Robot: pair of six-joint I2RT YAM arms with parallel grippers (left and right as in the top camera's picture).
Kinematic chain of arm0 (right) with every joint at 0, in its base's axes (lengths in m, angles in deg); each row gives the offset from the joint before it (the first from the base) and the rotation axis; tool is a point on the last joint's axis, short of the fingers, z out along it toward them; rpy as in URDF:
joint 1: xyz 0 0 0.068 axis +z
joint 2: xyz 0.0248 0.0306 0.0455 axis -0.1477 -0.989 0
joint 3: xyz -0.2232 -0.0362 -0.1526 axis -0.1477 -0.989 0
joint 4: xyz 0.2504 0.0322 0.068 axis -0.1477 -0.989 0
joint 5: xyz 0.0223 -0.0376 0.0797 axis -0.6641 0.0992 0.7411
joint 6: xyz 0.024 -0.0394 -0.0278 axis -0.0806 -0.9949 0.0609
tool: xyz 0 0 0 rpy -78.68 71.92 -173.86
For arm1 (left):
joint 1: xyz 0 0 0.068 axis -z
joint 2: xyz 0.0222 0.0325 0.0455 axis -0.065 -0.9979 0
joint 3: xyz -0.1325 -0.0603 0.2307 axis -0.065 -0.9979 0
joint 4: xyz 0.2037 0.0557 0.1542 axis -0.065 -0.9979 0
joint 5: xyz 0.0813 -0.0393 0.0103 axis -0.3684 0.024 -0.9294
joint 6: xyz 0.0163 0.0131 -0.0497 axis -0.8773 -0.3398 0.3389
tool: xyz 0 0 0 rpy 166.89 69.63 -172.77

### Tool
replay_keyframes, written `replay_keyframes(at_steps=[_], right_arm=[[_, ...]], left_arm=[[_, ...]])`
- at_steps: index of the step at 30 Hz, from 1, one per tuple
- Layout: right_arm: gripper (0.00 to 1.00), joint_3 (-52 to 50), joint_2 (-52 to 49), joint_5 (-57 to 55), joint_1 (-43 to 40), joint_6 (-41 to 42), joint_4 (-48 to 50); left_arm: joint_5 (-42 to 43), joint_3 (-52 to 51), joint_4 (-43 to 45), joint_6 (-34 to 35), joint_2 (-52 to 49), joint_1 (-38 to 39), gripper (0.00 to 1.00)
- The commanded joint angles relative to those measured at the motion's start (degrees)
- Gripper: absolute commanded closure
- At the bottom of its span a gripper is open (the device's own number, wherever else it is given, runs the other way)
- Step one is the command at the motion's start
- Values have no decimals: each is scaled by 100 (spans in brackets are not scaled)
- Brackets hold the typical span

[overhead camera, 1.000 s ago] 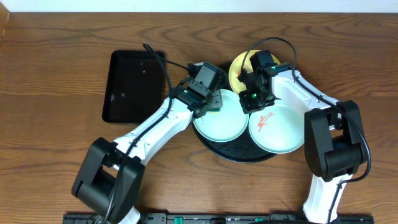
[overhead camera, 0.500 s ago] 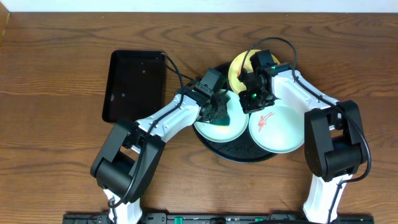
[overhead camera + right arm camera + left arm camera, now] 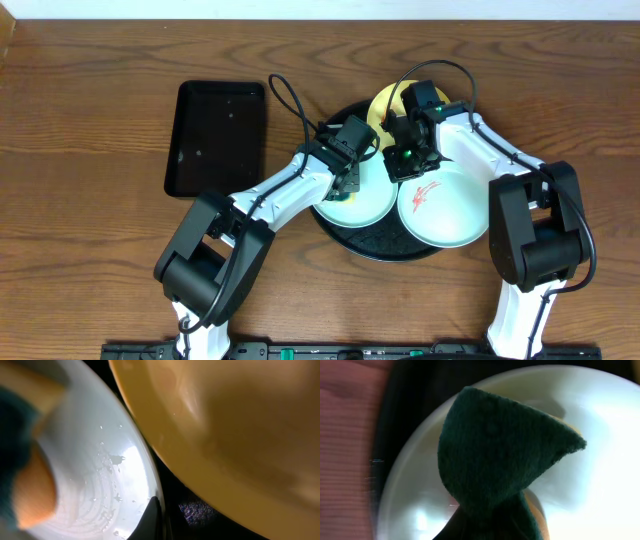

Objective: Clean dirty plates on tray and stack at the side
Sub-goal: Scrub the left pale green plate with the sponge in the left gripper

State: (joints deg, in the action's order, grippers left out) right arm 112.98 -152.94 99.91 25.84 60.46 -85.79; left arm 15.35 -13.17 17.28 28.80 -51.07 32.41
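Left wrist: left gripper (image 3: 347, 180) clamps green sponge (image 3: 495, 455) on mint plate (image 3: 600, 485); right gripper (image 3: 408, 165) state: cannot tell.

- Table (image 3: 80, 250): brown wood with dark grain running left to right. It surrounds the rectangular tray (image 3: 215, 140) on all sides and fills almost the whole overhead view.
- Well beyond the tray, along the far edge: a narrow off-white strip (image 3: 300, 8). Wall or floor, cannot tell.
- Up and to the left of the tray, at the corner: a sliver of lighter tan wood (image 3: 4, 35).
- Well below the tray, at the near table edge: a black rail (image 3: 350, 352) with a small green part.
- Light: even and diffuse from above. Shadows on the wood are soft-edged, and a few faint glints show on the tray's glossy black surface.
- Left wrist view: the wood (image 3: 345, 435) is blurred and reddish-brown.
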Motion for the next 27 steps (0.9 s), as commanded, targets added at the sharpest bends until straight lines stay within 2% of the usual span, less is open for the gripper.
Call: replay_keyframes(at_steps=[1,7,16,19,24,27], right_arm=[[99,26,-63,-330,0,-7,-15],[99,26,-63,-330,0,-7,-15],[99,26,-63,-330,0,-4,-17],[99,26,-63,-330,0,-4,-13],[99,26,-63,-330,0,-4,-2],[99,26,-63,-328,0,-4,26]], left_arm=[[-1969,-278,-378,-120,-396,-260,92],[-2365,-184,-568,-120,-216,-260,92],[-2127,-136,-352,-118,863,-260,92],[-1132,-136,-337,-118,1147,-260,92],[1355,-208,-50,-118,1084,-258,92],[2052,-293,297,-116,911,-258,92]])
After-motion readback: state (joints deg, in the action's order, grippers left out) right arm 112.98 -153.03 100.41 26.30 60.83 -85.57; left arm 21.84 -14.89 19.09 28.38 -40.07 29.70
